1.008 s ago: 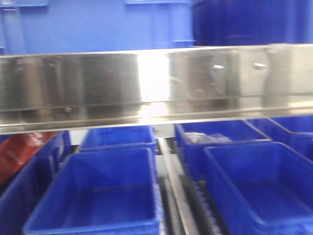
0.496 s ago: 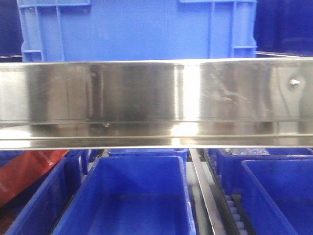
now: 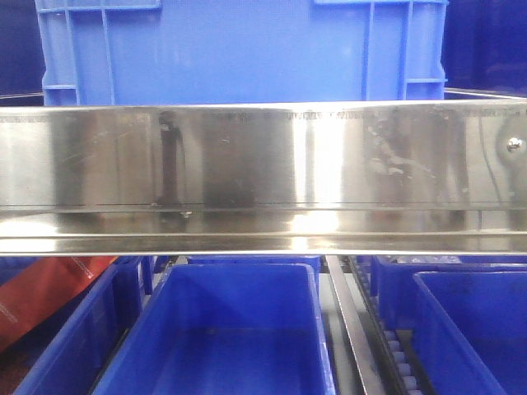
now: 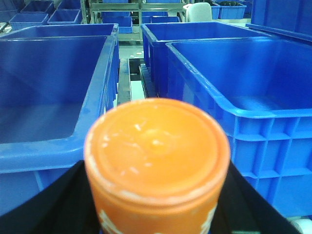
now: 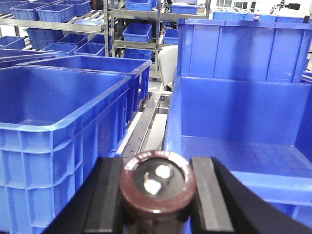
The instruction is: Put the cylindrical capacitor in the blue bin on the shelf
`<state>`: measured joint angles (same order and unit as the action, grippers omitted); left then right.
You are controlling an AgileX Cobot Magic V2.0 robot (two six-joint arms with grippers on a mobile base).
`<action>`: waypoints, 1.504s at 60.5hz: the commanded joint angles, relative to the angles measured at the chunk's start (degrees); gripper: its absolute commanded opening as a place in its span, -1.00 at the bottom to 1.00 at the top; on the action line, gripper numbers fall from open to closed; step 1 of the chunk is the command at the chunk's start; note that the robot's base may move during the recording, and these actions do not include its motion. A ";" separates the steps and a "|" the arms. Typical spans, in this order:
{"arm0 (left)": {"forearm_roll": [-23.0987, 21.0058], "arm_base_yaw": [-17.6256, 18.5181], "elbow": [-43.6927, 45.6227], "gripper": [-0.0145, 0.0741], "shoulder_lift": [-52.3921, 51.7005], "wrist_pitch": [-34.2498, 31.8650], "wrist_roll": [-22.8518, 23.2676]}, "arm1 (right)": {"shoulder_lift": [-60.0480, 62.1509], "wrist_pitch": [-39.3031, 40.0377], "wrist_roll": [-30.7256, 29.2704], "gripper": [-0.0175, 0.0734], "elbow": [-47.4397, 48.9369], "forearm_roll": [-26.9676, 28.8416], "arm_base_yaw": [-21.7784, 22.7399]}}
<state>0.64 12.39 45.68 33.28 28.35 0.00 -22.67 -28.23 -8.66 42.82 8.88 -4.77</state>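
My right gripper is shut on the cylindrical capacitor, a dark brown can with two silver terminals on its end, held between both black pads. It hangs above the gap between a blue bin on the left and an open-fronted blue bin on the right. My left gripper is shut on an orange cylinder in front of two blue bins. The shelf's shiny steel rail fills the front view, with a blue bin below it. No gripper shows there.
A large blue crate stands on the tier above the rail. More blue bins sit to the right, with a roller track between. A red object lies lower left. More racks of bins stand behind.
The front view has shifted: the steel rail sits lower in the picture, the bins below have slid right, the large crate above has come further into view, and the blur has gone.
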 commanded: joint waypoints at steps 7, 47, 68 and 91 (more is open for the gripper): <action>-0.07 0.35 0.25 -0.92 -0.27 -1.20 0.00 | 0.14 1.61 -0.30 -0.77 -0.09 -0.16 -0.03; -0.19 0.35 0.25 -0.92 -0.27 -1.50 0.00 | 0.14 1.61 -0.30 -0.77 -0.09 -0.16 -0.03; -0.64 0.35 8.73 -0.92 6.42 1.10 0.00 | 0.14 1.61 -0.30 -0.77 -0.09 -0.16 -0.03; -0.64 14.75 38.76 -0.92 33.43 6.71 -2.96 | 0.14 2.28 -0.30 -0.77 -0.09 -0.14 -0.03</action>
<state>0.41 23.51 78.65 61.08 34.04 -2.51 -22.67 -27.90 -8.66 42.82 8.88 -4.77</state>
